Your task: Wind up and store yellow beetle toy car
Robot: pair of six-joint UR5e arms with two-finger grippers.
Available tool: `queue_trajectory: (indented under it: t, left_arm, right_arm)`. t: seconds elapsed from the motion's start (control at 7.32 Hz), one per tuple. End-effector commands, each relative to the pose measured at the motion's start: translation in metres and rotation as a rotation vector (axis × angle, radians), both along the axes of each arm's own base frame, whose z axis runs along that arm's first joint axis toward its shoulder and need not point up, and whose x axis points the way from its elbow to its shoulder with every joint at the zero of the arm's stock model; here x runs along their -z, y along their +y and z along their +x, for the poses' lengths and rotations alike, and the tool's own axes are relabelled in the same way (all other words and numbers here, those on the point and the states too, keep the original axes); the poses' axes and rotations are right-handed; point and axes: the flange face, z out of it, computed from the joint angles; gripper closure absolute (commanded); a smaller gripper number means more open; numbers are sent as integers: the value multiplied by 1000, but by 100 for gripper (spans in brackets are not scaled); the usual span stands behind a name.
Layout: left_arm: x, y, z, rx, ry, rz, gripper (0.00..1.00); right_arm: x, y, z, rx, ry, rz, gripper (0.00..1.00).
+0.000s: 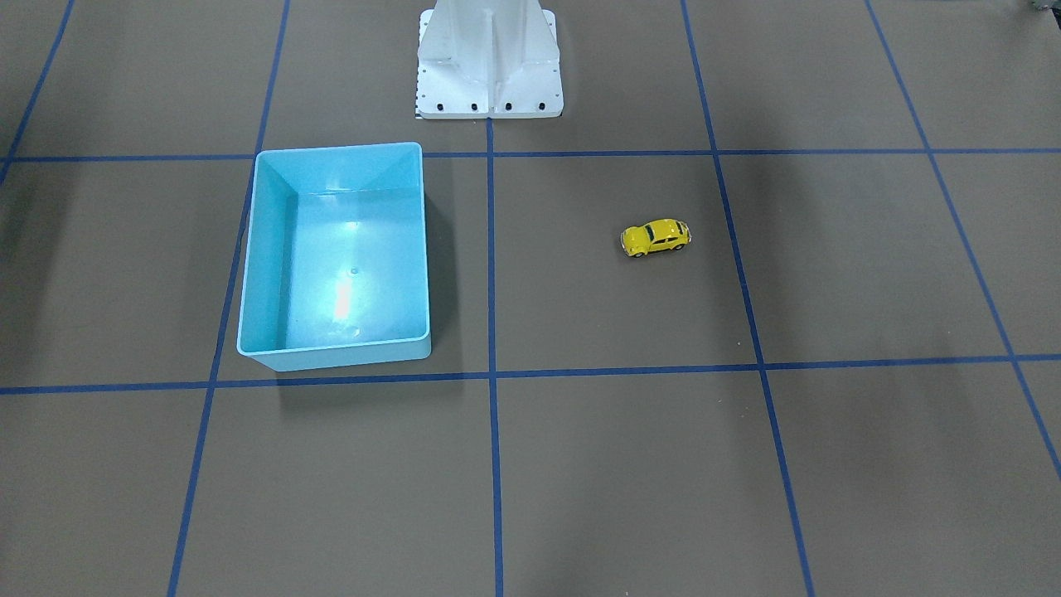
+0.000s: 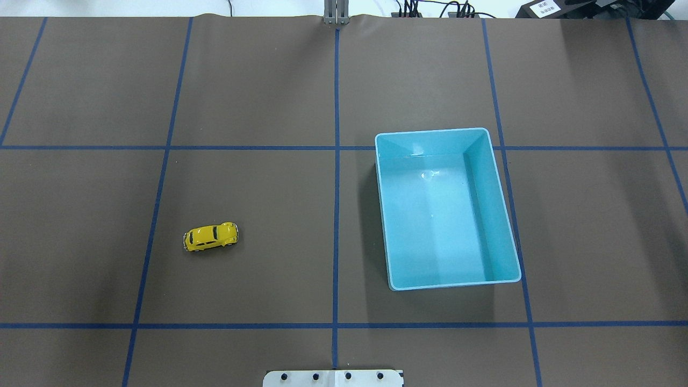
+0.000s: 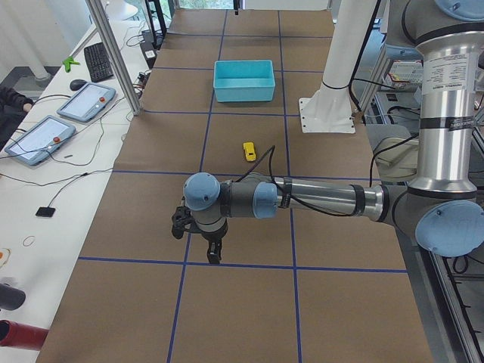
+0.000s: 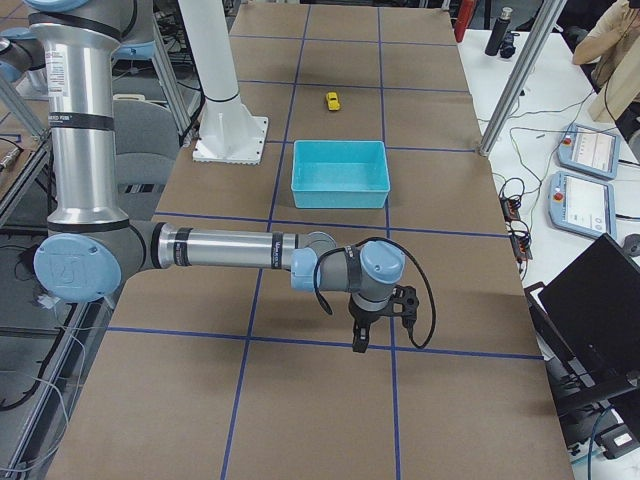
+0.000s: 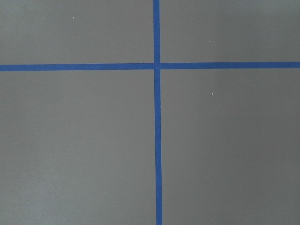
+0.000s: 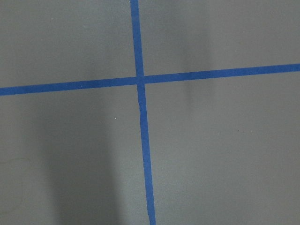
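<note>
The yellow beetle toy car stands on its wheels on the brown table, left of the centre line in the overhead view; it also shows in the front-facing view and both side views. The light blue bin sits empty to the right of the centre line. My left gripper hangs well above the table far from the car, seen only in the left side view. My right gripper hangs likewise beyond the bin, seen in the right side view and at the top edge of the left side view. I cannot tell whether either is open or shut.
Blue tape lines grid the brown table. The robot's white base stands at the table's middle edge. Tablets and a keyboard lie on the white bench beside the table. Both wrist views show only table and tape.
</note>
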Motion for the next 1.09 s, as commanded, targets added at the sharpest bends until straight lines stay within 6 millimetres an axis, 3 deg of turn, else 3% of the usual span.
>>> queue_trajectory:
  t: [0.0, 0.96]
  left_arm:
    - [0, 1, -6, 13, 2, 1, 0]
    - [-2, 3, -14, 30, -2, -3, 0]
  right_arm:
    - [3, -3, 0, 1, -4, 41, 0]
    - [-1, -4, 0, 2, -6, 67, 0]
